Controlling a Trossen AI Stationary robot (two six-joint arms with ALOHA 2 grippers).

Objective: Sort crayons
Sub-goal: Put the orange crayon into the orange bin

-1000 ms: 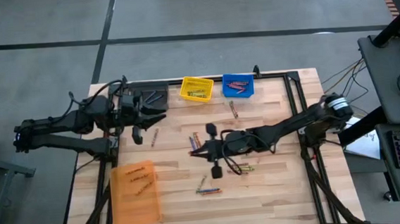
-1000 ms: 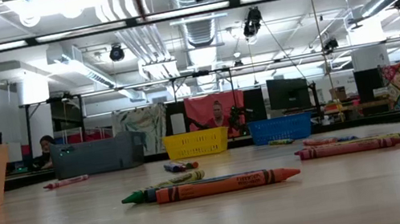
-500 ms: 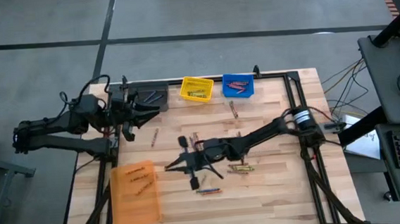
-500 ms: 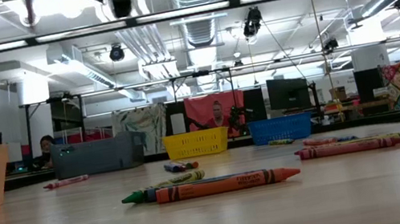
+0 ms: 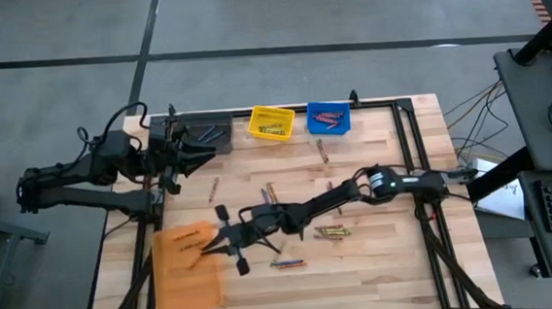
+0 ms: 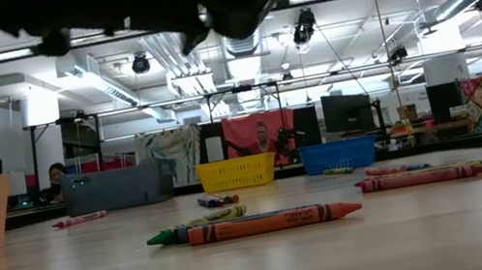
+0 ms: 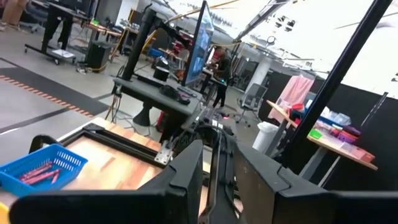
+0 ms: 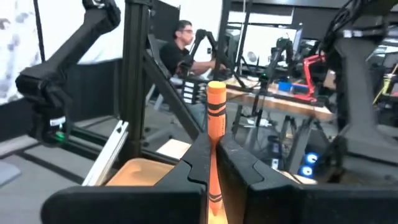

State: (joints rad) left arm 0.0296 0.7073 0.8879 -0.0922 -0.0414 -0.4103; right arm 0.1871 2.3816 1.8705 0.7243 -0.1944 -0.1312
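My right gripper [image 5: 209, 247] reaches across the table and hovers over the right edge of the orange bin [image 5: 185, 270], shut on an orange crayon [image 8: 216, 102]. Loose crayons lie flat on the wooden table [image 5: 382, 274]: one pair [image 5: 289, 264], another [image 5: 332, 232], and singles [image 5: 213, 188] [image 5: 322, 151]. In the low view an orange crayon [image 6: 275, 220] lies in front of a green one [image 6: 195, 224]. My left gripper [image 5: 196, 152] waits beside the grey bin [image 5: 211, 135], pointing level. Its fingers [image 7: 186, 177] stand a little apart with nothing between them. My right gripper pinches the orange crayon's near half [image 8: 213, 186] between its two fingers. The crayon lies along the fingers, and its free end [image 8: 216, 90] sticks out past their tips. The fingers reach nearly level from the table's right side. The crayon is held clear above the orange bin [image 8: 143, 171].
A yellow bin [image 5: 271, 122] and a blue bin [image 5: 328, 118] holding crayons stand at the far edge, beside the grey bin. The right arm [image 5: 356, 190] stretches across the middle of the table. People show in the room beyond [image 6: 263, 137].
My right gripper, still shut on the orange crayon, has swept from the table's middle toward the left and near edges. It has sunk a little and now hangs over the orange bin's right edge. My left gripper has drawn back slightly toward the far left.
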